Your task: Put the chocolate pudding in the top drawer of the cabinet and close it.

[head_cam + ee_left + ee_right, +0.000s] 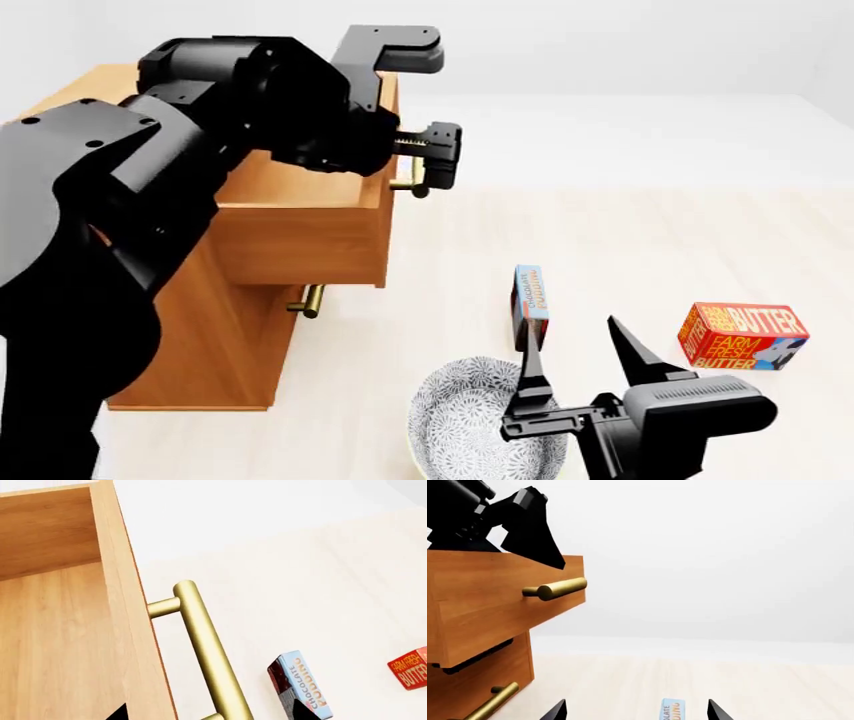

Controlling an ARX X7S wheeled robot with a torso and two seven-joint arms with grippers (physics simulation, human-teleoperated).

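The chocolate pudding [531,298], a thin box with a blue printed edge, stands on its edge on the pale floor to the right of the cabinet [200,340]. The top drawer [314,240] is pulled out, and its inside [53,645] holds nothing that I can see. My left gripper [430,160] is open, with its fingertips on either side of the drawer's brass bar handle [203,645]. My right gripper [574,338] is open just short of the pudding [671,710], which lies ahead between its fingertips without touching them. The left wrist view also catches the pudding [300,687].
A red-orange butter box [741,337] lies right of the pudding, also seen as the butter box [408,667] in the left wrist view. A patterned bowl [474,425] sits under my right arm. The lower drawer's handle [308,300] sticks out below the open drawer.
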